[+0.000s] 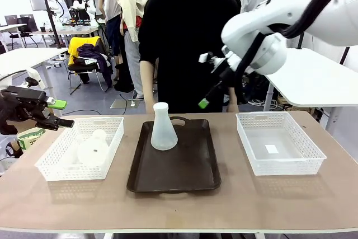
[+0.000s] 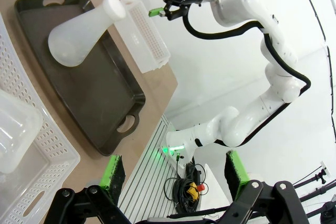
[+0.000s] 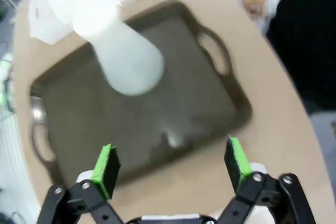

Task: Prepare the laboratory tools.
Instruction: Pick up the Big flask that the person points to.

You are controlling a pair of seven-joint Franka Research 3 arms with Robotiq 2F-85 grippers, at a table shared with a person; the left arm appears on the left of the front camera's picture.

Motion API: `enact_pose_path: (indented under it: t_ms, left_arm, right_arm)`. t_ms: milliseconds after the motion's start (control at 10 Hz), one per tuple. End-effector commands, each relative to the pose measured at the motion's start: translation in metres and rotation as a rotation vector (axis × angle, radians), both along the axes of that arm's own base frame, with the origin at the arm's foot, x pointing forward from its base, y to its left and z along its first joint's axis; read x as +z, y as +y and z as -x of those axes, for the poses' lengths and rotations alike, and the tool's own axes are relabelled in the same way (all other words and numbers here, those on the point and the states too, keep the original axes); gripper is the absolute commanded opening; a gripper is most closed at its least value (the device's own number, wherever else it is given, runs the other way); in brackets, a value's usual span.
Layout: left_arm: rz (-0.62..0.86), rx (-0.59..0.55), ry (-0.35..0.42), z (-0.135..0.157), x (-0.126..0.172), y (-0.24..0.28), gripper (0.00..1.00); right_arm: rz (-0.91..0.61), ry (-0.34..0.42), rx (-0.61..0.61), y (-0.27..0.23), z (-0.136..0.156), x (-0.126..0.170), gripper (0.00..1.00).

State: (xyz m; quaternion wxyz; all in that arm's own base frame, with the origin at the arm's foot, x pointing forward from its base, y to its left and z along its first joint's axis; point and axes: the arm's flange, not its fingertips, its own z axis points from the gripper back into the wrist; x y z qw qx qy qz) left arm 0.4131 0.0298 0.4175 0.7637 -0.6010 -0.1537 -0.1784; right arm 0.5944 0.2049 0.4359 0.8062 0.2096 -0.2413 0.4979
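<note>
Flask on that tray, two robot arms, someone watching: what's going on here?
Nothing is being held right now. One flask stands upright on the tray in the middle, and a second flask lies in the left basket. The left gripper hangs open beside that basket. The right gripper hangs open above the tray. The right basket holds no flask. A person stands at the far side, touching nothing on the table.
</note>
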Motion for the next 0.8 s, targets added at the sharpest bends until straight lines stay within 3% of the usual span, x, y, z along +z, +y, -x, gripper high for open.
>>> enact_pose_path:
  t_ms: [0, 200, 300, 700]
  left_arm:
    - [0.015, -0.005, -0.016, 0.0, 0.002, 0.0, 1.0]
    - [0.015, -0.005, -0.016, 0.0, 0.002, 0.0, 1.0]
    - [0.015, -0.005, -0.016, 0.0, 0.002, 0.0, 1.0]
    - [0.015, -0.005, -0.016, 0.0, 0.002, 0.0, 1.0]
  right_arm:
    - [0.163, 0.047, -0.283, -0.026, 0.017, -0.004, 1.0]
    - [0.329, 0.098, -0.574, -0.072, 0.031, -0.012, 1.0]
    - [0.338, 0.119, -0.659, -0.094, 0.043, -0.015, 1.0]
    - [0.288, 0.169, -0.805, -0.145, 0.072, -0.042, 1.0]
